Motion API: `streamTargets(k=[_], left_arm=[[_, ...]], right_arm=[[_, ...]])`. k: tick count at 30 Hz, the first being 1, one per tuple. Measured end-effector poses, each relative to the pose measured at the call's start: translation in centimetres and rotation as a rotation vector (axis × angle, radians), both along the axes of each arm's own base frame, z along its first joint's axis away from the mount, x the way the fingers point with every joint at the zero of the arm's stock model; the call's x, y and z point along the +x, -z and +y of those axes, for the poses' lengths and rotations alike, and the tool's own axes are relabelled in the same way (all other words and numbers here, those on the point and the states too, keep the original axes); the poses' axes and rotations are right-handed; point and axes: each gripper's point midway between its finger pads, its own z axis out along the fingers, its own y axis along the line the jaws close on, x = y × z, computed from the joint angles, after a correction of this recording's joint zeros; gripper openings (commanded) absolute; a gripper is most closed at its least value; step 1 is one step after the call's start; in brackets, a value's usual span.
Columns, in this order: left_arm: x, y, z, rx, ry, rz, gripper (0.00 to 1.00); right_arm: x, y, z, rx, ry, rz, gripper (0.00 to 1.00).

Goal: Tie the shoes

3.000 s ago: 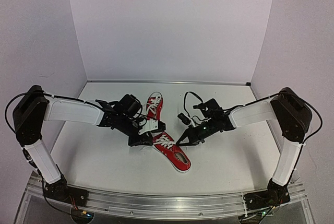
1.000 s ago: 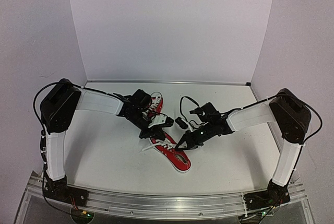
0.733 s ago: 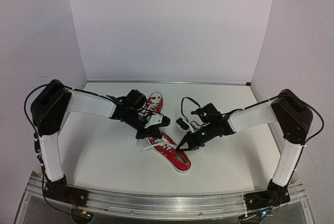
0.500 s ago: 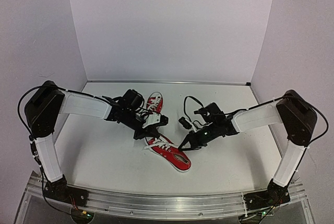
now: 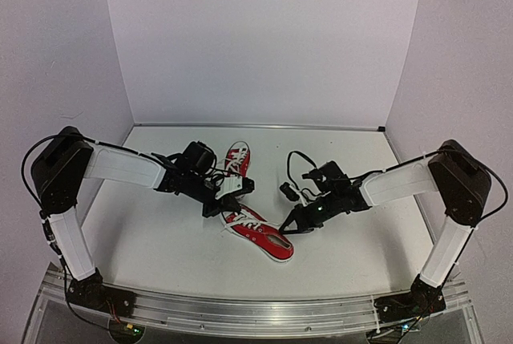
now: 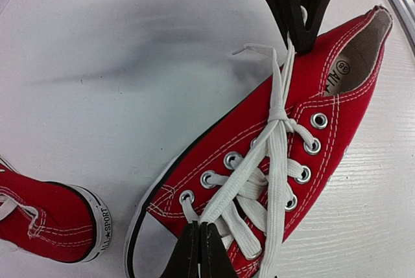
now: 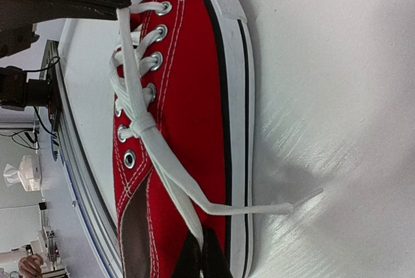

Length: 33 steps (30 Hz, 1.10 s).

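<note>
Shoes first: I am counting two, both red with white laces, lying on the white table (image 5: 152, 240). The near shoe (image 5: 260, 233) is sitting between my two grippers, toe toward my left arm and heel opening toward the near right. The far shoe (image 5: 237, 159) is lying just behind its toe end, with a gap between them.

I am using two arms, both stretching low and inward over the table, wrists angling down at the near shoe from opposite sides.

My left gripper (image 6: 198, 239) is pressing its fingers fully together at the toe end of the lacing, pinching a strand of the lace (image 6: 275, 106). My right gripper (image 7: 198, 249) is squeezing just as narrow at the tongue end, above the shoe's opening, gripping another strand of the same lace. The two strands are crossing in one simple twist near the upper eyelets. One loose lace end (image 7: 295, 208) is trailing past the sole onto the table
</note>
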Motion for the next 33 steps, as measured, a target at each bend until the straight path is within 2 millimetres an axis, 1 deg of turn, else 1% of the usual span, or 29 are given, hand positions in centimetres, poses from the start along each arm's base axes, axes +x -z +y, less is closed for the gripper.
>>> streamTargets(k=[11, 23, 24, 25, 26, 27, 29, 30, 33], left_arm=[[0.6, 0.0, 0.3, 0.0, -0.043, -0.015, 0.0], [0.5, -0.2, 0.1, -0.008, -0.036, -0.011, 0.0], [0.5, -0.3, 0.1, -0.009, -0.034, -0.012, 0.0], [0.5, -0.4, 0.0, -0.007, -0.032, -0.01, 0.0], [0.4, -0.5, -0.1, -0.004, -0.029, -0.008, 0.05], [0.4, -0.7, -0.3, -0.003, -0.026, -0.007, 0.11], [0.5, -1.2, -0.6, -0.009, -0.028, -0.008, 0.27], [0.8, -1.5, -0.8, -0.016, -0.037, -0.011, 0.33], [1.5, -2.3, -0.9, -0.037, -0.069, -0.023, 0.46]], right_arm=[[0.2, -0.2, -0.4, -0.011, 0.017, -0.032, 0.0], [-0.2, -0.3, -0.6, 0.001, 0.002, -0.039, 0.0], [-0.3, -0.4, -0.6, 0.005, -0.003, -0.037, 0.03], [-0.5, -0.6, -0.5, 0.011, -0.011, -0.036, 0.08], [-0.8, -0.8, -0.4, 0.017, -0.023, -0.033, 0.15], [-1.1, -1.0, -0.3, 0.02, -0.035, -0.026, 0.24], [-2.0, -1.1, -0.1, 0.013, -0.069, -0.013, 0.36], [-2.5, -1.2, 0.0, 0.009, -0.089, -0.007, 0.4], [-3.0, -1.6, 0.3, -0.019, -0.124, -0.012, 0.44]])
